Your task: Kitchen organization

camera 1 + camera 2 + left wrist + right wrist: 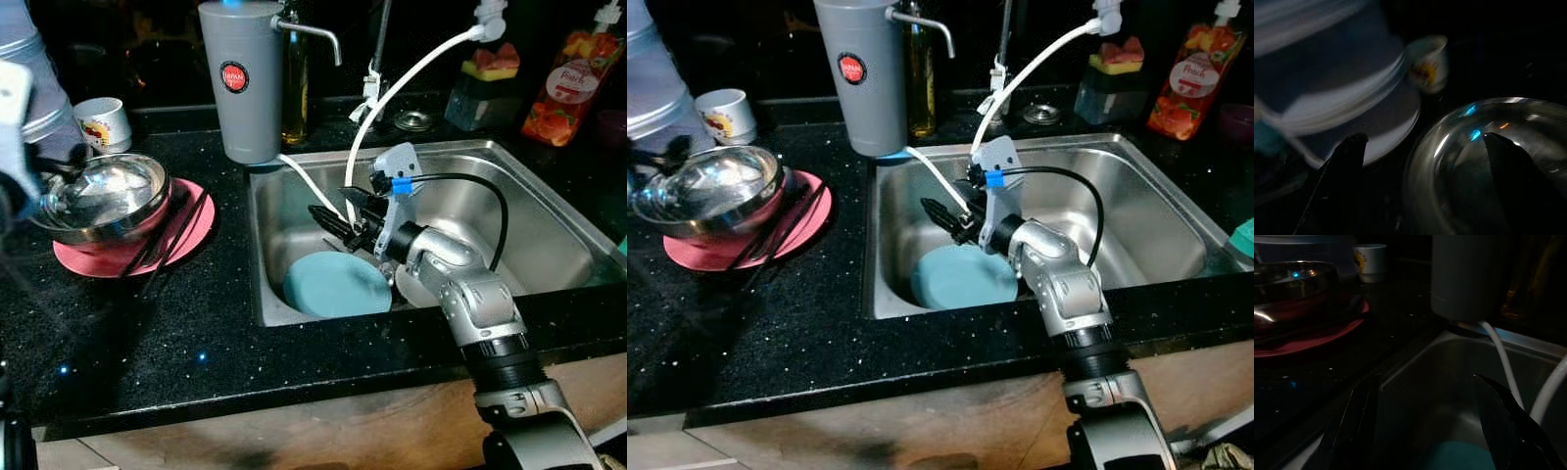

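Over the sink [549,245], your right gripper [328,220] hangs spread wide and empty just above the teal plate [338,284], which isn't gripped yet. Left gripper [1425,147] moves above the steel bowl [103,196] on the pink plate [191,233], fingers apart, so nothing looks put away. Watch the white hose [407,73] and near sink wall; open room is rightward.

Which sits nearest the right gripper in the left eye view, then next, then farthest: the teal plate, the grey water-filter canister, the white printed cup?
From the right gripper, open over the sink:
1. Teal plate, just below it on the sink floor.
2. Grey water-filter canister, behind it on the counter's edge.
3. White printed cup, far back-left on the counter.
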Robot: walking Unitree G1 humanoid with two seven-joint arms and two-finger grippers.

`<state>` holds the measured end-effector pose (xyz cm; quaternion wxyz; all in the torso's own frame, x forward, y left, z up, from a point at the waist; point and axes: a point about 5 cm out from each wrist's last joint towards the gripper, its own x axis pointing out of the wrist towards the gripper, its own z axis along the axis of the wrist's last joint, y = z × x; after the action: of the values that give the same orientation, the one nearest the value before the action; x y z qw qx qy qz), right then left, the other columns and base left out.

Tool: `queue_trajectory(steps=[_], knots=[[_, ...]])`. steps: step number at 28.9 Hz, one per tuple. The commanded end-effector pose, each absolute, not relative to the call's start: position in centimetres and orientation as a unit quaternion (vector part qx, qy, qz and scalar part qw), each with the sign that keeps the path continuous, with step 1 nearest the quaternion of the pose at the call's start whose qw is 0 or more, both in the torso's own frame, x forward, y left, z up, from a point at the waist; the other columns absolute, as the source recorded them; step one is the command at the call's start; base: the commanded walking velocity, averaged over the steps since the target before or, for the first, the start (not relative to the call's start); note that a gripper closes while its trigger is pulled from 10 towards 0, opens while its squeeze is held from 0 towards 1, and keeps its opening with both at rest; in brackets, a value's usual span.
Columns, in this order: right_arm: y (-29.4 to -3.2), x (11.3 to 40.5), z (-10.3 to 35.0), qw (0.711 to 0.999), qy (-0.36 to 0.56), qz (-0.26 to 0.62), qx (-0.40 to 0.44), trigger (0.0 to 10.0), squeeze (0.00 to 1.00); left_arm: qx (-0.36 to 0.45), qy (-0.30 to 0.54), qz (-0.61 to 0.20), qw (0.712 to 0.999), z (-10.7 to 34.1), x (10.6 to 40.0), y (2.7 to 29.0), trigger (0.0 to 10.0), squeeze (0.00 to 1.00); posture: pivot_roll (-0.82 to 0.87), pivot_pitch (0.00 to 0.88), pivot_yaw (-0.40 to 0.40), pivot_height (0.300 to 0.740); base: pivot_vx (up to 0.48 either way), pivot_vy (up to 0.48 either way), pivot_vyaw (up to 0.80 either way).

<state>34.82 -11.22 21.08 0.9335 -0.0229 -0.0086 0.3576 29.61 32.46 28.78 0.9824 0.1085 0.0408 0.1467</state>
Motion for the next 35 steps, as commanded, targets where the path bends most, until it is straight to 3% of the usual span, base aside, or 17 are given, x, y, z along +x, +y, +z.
queue_trajectory(steps=[1,10,20,24,35], knots=[[-11.0,34.8,21.2,0.932,-0.011,0.361,-0.033,10.0,0.00,0.068,0.071,0.171,0.980,27.9,29.4,33.7,10.0,0.00,0.05,0.018,-0.004,0.740,0.000,0.000,0.00],[-11.1,34.8,21.3,0.932,-0.014,0.360,-0.035,10.0,0.00,-0.005,0.120,0.183,0.976,25.8,29.0,34.9,10.0,0.00,0.05,0.018,-0.004,0.740,0.000,0.000,0.00],[-11.0,34.8,21.4,0.929,-0.016,0.366,-0.044,10.0,0.00,-0.046,0.147,0.149,0.977,24.3,29.6,34.2,10.0,0.00,0.05,0.016,-0.004,0.740,0.000,0.000,0.00],[-10.3,34.1,21.4,0.912,-0.024,0.404,-0.071,10.0,0.00,-0.056,0.170,0.139,0.974,23.1,29.7,34.2,10.0,0.00,0.04,0.009,0.000,0.740,0.000,0.000,0.00],[-9.8,33.6,21.2,0.905,-0.027,0.419,-0.074,10.0,0.00,-0.058,0.134,0.128,0.981,22.7,30.5,34.3,10.0,0.00,0.04,0.005,0.004,0.740,0.000,0.000,0.00]])
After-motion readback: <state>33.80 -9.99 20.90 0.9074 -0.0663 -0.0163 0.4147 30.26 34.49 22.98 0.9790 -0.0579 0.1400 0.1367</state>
